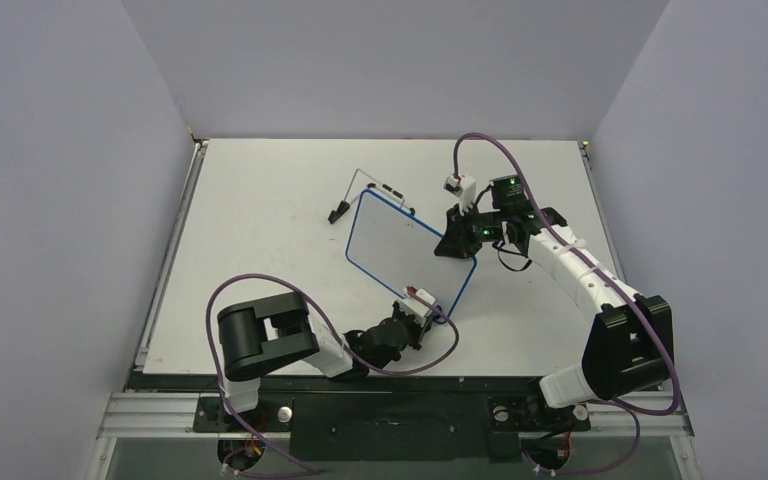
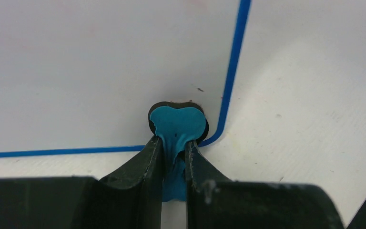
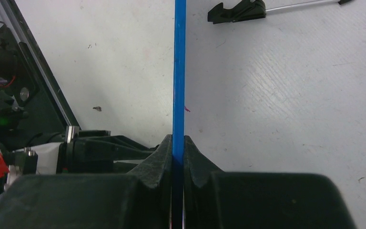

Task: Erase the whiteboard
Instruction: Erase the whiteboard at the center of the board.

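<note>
The whiteboard (image 1: 405, 255), white with a thin blue rim, sits in the middle of the table, and its face shows no writing. My left gripper (image 1: 428, 308) is at the board's near right corner, shut on a small blue-black eraser (image 2: 177, 125) that presses against the board (image 2: 100, 71) just inside the rim. My right gripper (image 1: 457, 240) is shut on the board's far edge. In the right wrist view the blue rim (image 3: 179, 71) runs edge-on between the closed fingers (image 3: 164, 152). The black wire stand (image 1: 360, 195) lies behind the board's far corner.
The stand's black foot and wire (image 3: 240, 11) lie on the table beyond the board. The white table (image 1: 260, 230) is walled at the left, right and back. A dark rail (image 1: 380, 382) runs along its near edge. My left arm (image 3: 9, 95) shows at the left of the right wrist view.
</note>
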### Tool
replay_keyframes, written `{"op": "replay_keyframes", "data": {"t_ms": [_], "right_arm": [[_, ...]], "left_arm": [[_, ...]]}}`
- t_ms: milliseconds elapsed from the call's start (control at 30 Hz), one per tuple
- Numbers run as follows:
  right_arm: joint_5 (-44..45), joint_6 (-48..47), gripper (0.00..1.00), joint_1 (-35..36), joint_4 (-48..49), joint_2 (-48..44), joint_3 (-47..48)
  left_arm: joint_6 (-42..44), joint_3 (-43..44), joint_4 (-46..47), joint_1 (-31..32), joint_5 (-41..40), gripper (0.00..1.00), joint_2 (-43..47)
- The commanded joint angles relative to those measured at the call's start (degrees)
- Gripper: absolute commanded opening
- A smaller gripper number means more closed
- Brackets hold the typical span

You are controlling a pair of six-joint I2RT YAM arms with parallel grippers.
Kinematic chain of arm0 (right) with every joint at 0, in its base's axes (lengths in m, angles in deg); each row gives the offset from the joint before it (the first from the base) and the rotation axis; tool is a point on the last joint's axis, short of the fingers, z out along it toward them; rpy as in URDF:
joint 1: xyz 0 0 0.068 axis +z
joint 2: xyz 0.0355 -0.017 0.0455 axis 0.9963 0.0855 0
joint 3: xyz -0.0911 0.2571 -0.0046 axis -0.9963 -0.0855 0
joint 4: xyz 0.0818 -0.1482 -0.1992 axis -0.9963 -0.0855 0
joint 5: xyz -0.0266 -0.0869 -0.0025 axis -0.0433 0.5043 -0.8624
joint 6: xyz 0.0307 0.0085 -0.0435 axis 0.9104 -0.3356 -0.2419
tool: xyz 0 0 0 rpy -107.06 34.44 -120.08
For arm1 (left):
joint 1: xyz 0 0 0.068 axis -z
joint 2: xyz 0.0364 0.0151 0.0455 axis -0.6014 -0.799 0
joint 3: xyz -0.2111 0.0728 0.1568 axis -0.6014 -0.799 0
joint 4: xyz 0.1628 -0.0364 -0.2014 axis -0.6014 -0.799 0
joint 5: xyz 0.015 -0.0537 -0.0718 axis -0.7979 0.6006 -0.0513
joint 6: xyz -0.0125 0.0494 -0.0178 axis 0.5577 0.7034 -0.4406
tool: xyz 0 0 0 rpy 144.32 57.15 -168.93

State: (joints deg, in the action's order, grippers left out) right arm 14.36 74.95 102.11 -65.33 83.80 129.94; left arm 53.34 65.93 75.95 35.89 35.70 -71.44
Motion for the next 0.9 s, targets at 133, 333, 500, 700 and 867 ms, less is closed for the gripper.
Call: {"op": "replay_keyframes", "data": {"t_ms": [133, 333, 500, 700, 867], "right_arm": [[-0.1, -2.7, 0.0, 1.6, -2.3, 0.0, -0.3], [0.0, -3.0, 0.0, 1.7, -2.6, 0.4, -0.1], [0.2, -3.0, 0.0, 1.6, -2.6, 0.3, 0.0], [-0.1, -3.0, 0.0, 1.4, -2.6, 0.2, -0.1], [-0.3, -3.1, 0.0, 1.4, -2.7, 0.2, 0.0]], "left_arm": [[-1.2, -8.5, -3.3, -1.6, -2.4, 0.0, 15.5], [1.4, -6.6, -8.9, -4.2, 2.3, 0.0, 26.8], [3.2, 0.8, -9.0, -4.2, 4.3, 0.0, 20.4], [5.4, 9.9, -11.3, -3.1, 3.5, 0.0, 12.6], [5.7, 13.6, -15.2, -3.4, 2.2, 0.0, 9.0]]}}
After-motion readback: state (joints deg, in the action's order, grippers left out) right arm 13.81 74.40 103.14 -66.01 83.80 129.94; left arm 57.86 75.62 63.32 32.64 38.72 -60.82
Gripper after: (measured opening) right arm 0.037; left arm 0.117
